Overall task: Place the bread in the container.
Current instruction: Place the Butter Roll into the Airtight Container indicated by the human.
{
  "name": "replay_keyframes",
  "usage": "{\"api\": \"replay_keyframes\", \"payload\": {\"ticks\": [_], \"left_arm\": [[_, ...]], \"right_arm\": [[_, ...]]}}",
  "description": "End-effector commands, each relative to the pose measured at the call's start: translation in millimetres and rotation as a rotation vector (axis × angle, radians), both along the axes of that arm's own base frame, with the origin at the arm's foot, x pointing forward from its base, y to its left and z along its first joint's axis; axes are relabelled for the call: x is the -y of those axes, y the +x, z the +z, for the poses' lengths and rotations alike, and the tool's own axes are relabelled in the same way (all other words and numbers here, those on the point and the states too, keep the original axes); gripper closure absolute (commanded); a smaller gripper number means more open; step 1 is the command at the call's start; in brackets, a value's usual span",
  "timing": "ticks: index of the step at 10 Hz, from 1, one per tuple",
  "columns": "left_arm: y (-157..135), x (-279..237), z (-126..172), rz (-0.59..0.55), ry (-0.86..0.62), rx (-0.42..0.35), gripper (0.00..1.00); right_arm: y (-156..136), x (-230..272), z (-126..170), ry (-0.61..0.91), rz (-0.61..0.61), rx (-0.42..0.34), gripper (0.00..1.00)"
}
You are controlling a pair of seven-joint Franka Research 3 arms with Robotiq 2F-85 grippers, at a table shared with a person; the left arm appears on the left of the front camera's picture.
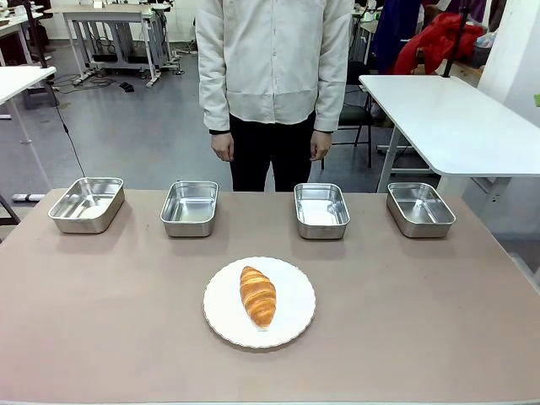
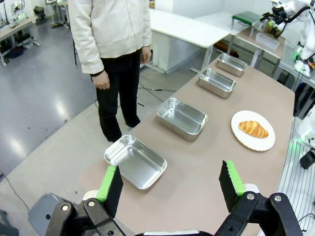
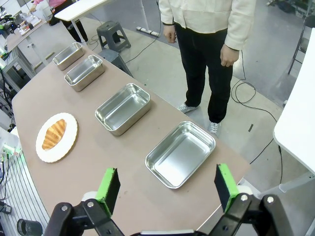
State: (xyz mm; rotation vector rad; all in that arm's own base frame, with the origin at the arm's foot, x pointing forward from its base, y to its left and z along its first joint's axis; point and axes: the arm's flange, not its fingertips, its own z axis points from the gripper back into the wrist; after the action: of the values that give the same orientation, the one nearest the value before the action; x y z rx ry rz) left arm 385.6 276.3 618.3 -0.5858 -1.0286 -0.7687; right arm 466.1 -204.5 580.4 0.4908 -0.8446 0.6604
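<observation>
Bread (image 1: 257,295) lies on the plate (image 1: 297,305), long axis pointing toward the person (image 1: 274,76); left gripper (image 2: 171,183) and right gripper (image 3: 168,188) gape empty.

This was a lab-like workshop: white benches (image 1: 456,118) stood on a glossy grey floor (image 1: 135,126), with loose cables (image 1: 69,139) trailing at far left.

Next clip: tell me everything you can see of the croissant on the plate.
The golden-brown croissant is elongated, with tapered ends and a ridged, flaky-looking crust that is darker along the ridges. It looks whole. It lies flat near the middle of the round white scalloped plate, its long axis pointing roughly across the brown table toward the person. Only the plate touches it. It is not in any of the four shiny rectangular steel pans lined up beyond it.
</observation>
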Motion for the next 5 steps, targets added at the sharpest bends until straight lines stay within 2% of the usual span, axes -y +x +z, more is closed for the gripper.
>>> {"api": "replay_keyframes", "payload": {"ticks": [1, 5], "left_arm": [[-1.3, -0.3, 0.8, -0.013, -0.004, 0.017, 0.0], [-1.3, -0.3, 0.8, -0.013, -0.004, 0.017, 0.0]], "right_arm": [[0.0, -1.7, 1.5, 0.004, 0.009, 0.008, 0.0], [0.0, -1.7, 1.5, 0.004, 0.009, 0.008, 0.0]]}}
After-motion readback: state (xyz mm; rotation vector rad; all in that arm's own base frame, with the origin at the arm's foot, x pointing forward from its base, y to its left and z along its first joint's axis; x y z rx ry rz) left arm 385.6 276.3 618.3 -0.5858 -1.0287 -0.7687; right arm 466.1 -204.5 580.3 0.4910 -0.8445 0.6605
